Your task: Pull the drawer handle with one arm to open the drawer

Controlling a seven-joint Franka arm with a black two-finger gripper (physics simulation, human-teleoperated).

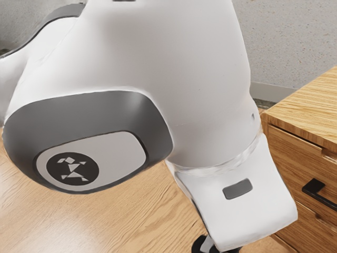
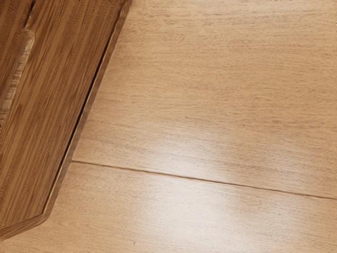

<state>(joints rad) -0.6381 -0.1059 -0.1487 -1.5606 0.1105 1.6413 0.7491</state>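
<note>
The arm (image 1: 158,79) fills most of the exterior view, and its white and grey shell hides whatever lies behind it. Its wrist runs off the lower edge, where only a dark scrap of the pincer (image 1: 204,245) shows, so I cannot tell whether it is wide or narrow.

The cabinet (image 1: 310,105) stands at the exterior view's right and is cut off by the right edge. Only its top, its near corner and part of its front show. The drawer (image 1: 295,158) sits just under the top. Its handle (image 1: 318,191) is a black bar standing off the front on a short post. The long axis runs along the drawer front, level with the cabinet top. The right end passes out of the picture, so its full length is hidden. The handle faces the arm's side of the scene and lies to the right of the wrist, apart from it.

Between the arm and the cabinet's near corner, a narrow strip of the plank surface (image 1: 105,221) is open. More of it spreads to the left under the arm.

In the wrist view, a darker wood panel (image 2: 47,105) with an angled corner lies beside pale planks (image 2: 221,105) crossed by one seam (image 2: 210,180). I cannot tell which face of the cabinet the panel is.
</note>
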